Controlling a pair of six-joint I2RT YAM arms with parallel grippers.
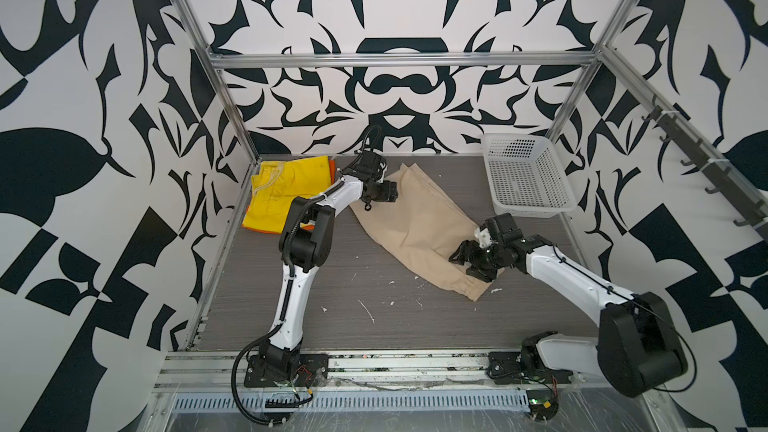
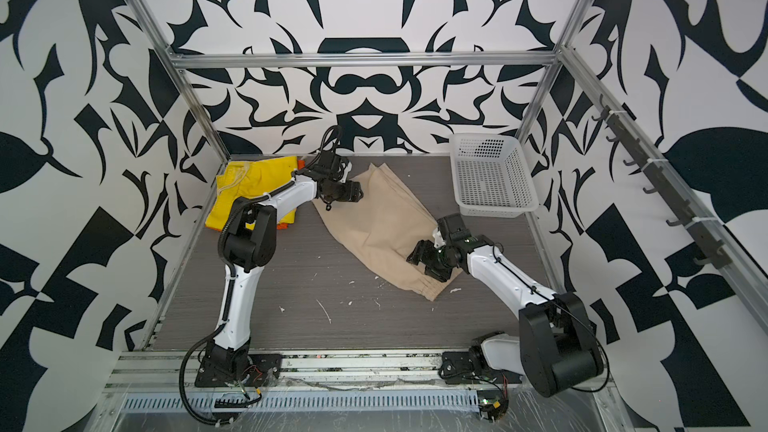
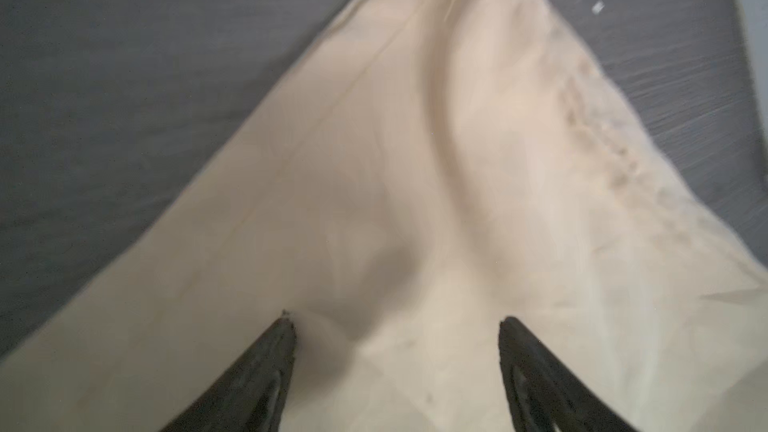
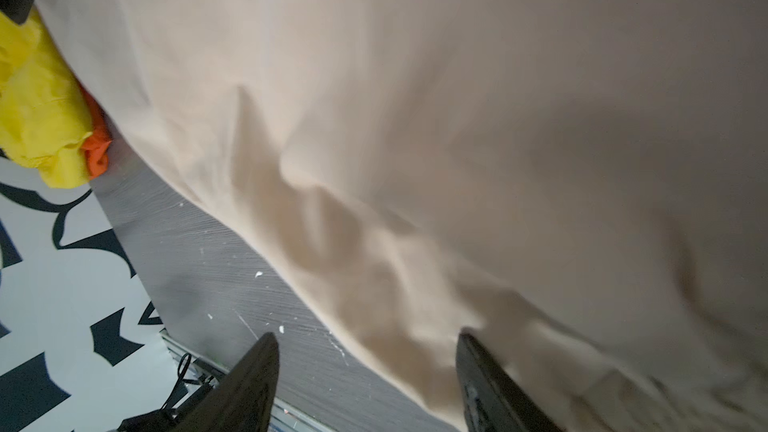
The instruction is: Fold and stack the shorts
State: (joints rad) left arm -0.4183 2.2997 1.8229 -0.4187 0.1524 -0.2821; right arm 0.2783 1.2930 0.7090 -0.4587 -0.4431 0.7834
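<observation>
Left pincer [image 3: 397,326] and right pincer [image 4: 365,338] gape wide, empty, over opposite ends of the beige shorts [image 1: 415,226]; each should pinch every layer squarely.

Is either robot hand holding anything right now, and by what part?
Nothing is held. The left hand and the right hand both stand open over the beige shorts, with no cloth pinched in either.

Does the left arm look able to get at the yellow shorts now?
Probably yes: the yellow shorts lie uncovered, close beside the left gripper, which hangs open and empty over the beige shorts.
</observation>
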